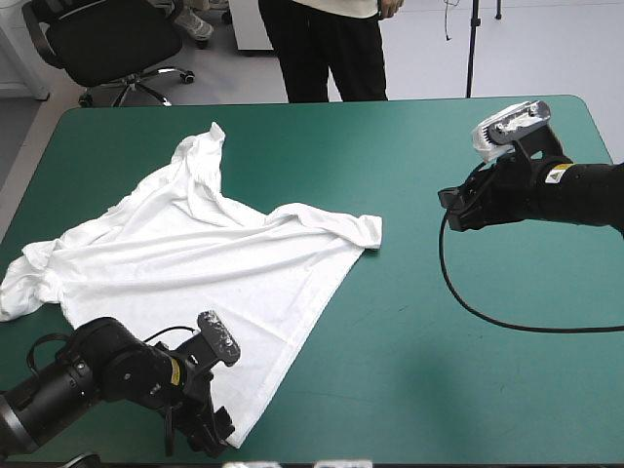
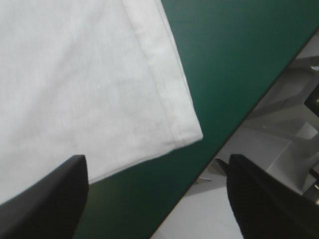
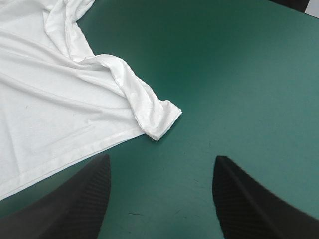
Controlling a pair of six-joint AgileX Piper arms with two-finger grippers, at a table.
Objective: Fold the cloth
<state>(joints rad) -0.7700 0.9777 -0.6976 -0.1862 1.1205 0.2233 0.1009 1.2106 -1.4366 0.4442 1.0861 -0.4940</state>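
**A:** Where is the cloth lying, and why are your arms sitting where they are?

**B:** The white short-sleeved T-shirt [image 1: 195, 263] is lying spread but rumpled over the left half of the teal-green covered table [image 1: 468, 390]. Its bottom hem is running from mid-table down toward the near edge. You are holding the left end effector [image 2: 157, 159] over the near hem corner [image 2: 192, 132], close to the table's near edge, with the black fin-shaped fingers [image 2: 50, 199] standing wide apart and gripping nothing.

**A:** And the right one?

**B:** The right end effector [image 3: 162, 158] is hovering over bare cover, facing the other hem corner [image 3: 162, 122], which is lying curled over on itself. It is spread open too — empty. You are lining up one arm per corner, I'd judge, so both ends of the hem can be lifted together.

**A:** Anything worrying you?

**B:** That curled corner — you are risking pinching a doubled layer.
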